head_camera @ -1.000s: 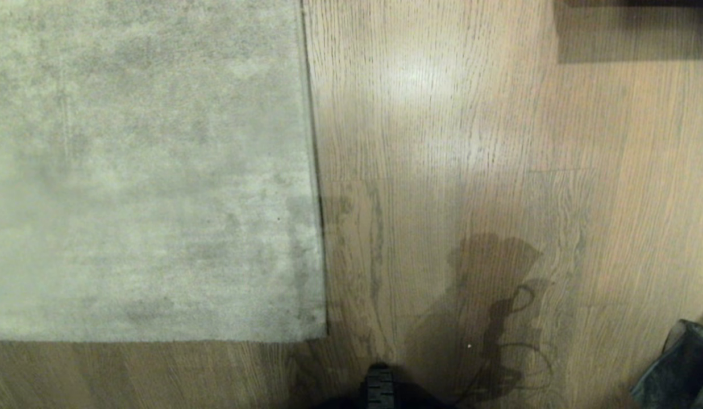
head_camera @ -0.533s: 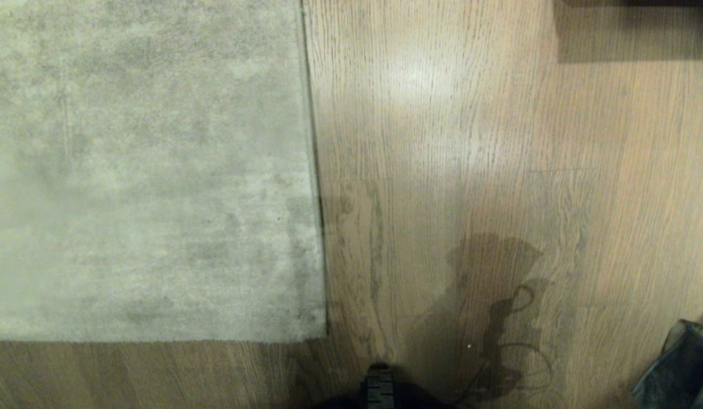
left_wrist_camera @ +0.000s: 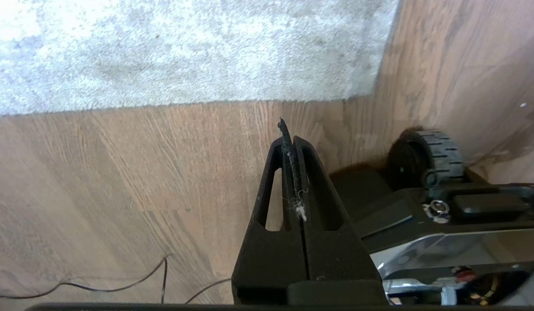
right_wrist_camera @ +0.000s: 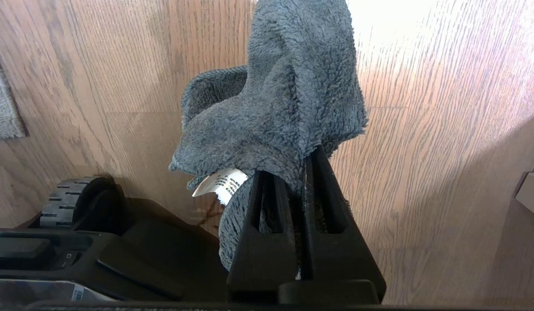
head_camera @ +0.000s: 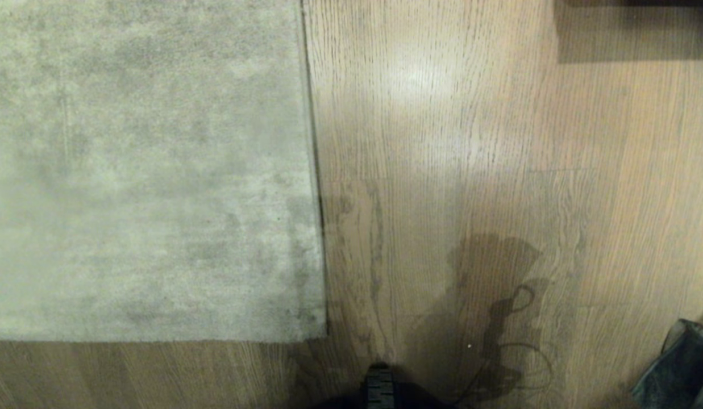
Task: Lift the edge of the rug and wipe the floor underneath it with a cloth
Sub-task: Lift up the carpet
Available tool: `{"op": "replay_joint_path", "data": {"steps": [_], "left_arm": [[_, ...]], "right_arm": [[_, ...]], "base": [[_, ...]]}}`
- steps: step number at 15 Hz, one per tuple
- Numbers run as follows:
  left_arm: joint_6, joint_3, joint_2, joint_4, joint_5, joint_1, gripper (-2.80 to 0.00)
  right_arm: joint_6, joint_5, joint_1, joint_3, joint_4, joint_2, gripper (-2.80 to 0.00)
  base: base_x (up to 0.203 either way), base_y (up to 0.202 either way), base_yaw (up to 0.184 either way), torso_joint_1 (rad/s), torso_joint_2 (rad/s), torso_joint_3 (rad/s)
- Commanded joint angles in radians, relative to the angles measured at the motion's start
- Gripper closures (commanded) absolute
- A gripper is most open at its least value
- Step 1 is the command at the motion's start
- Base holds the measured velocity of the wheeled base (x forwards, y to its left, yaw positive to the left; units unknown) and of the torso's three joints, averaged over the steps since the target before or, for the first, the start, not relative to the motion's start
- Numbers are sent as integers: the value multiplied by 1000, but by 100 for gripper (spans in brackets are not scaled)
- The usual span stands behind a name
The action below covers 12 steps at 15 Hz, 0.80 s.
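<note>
Both pincers closed: right pincer [right_wrist_camera: 302, 172] pinching cloth [right_wrist_camera: 284, 108]; left pincer [left_wrist_camera: 292, 142] apparently empty, near rug edge [left_wrist_camera: 184, 103].

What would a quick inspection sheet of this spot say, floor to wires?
Surface: wood-plank floor, slight sheen.
Job's things: rug lying flat, rug edge not lifted; grey cloth clamped in the right gripper.
Clutter: wires seen on the floor.
Grippers: left gripper shut and empty, above bare floor near the rug's corner; right gripper shut on the cloth, above bare floor.
Cables: thin dark wires on the floor beside the left gripper.
Surroundings: robot's base with a wheel; dark shape at the far right.
</note>
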Motion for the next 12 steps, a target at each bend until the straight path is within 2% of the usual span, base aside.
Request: {"op": "replay_joint_path", "data": {"steps": [1,6,12], "left_arm": [[-1,-40,95,0,0,-12,0],[0,-102,292,-27,-8,-99,0],[-2,-119,634,-233,-11,-220,0]], "right_arm": [[-1,0,1,0,0,0,0],[-1,0,0,0,-1,0,0],[-1,1,1,0,0,0,0]], "base": [[0,0,0,0,0,0],[0,0,0,0,0,0],[0,0,0,0,0,0]]}}
